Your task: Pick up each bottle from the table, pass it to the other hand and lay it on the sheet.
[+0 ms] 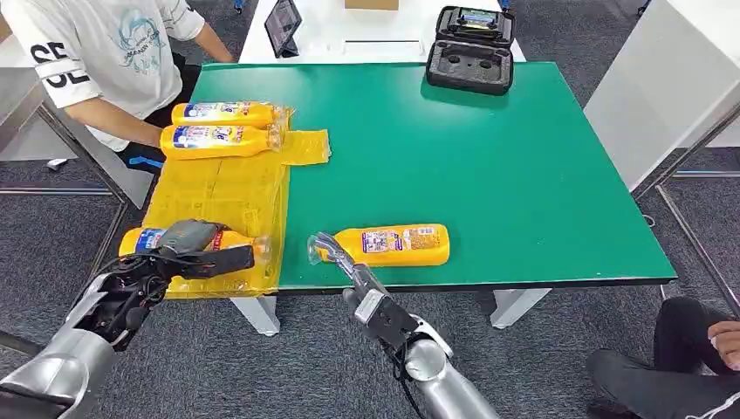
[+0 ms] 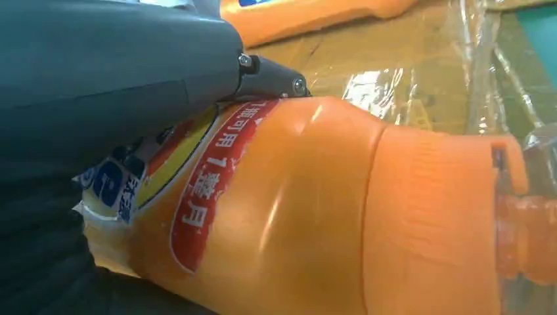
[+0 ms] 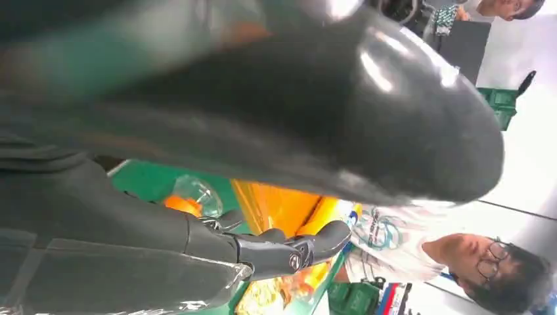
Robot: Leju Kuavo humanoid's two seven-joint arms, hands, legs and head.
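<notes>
Glossy orange bottle [image 2: 289, 216] gripped by left hand [image 1: 188, 249]

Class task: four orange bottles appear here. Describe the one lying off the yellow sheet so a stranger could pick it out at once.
Start at the green table and follow its near edge. The bottle lies there on its side on bare green, right of the yellow sheet. Unlike the other three, it touches no sheet.

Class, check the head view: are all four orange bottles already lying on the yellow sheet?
No: one orange bottle lies on the bare green table, beside the yellow sheet.
</notes>
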